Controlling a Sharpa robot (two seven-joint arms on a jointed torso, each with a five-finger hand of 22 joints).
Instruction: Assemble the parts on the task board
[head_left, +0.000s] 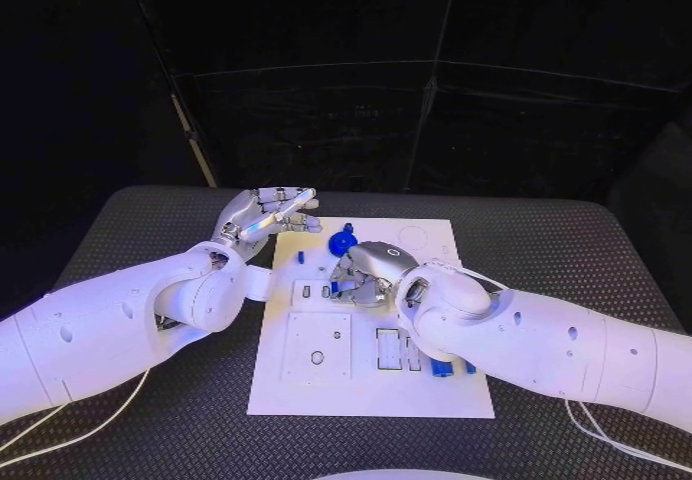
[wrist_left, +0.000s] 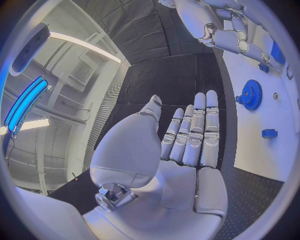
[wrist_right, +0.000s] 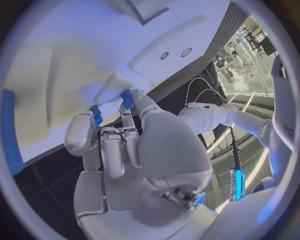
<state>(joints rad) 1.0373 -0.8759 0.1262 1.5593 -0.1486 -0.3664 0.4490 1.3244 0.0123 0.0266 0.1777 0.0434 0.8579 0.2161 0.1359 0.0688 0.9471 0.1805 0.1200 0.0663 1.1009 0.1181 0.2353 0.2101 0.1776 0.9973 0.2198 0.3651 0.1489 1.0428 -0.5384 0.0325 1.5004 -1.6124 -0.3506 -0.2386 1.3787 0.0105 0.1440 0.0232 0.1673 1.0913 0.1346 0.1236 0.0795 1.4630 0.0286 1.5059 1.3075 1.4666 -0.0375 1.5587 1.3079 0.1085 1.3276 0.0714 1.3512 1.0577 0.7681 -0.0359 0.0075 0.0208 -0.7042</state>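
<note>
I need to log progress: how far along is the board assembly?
Early on. The blue gear lies on the task board. The right hand works small blue parts at the board; the left hand holds nothing. Blue pieces at the near edge wait.

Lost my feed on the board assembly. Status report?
Left hand open, flat, empty, beside the task board. Right hand down on the board, fingertips at a small blue part; grip unclear. Blue gear lies loose nearby.

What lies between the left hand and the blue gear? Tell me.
White task board and black table; in the left wrist view a small blue piece sits between the left hand and blue gear.
</note>
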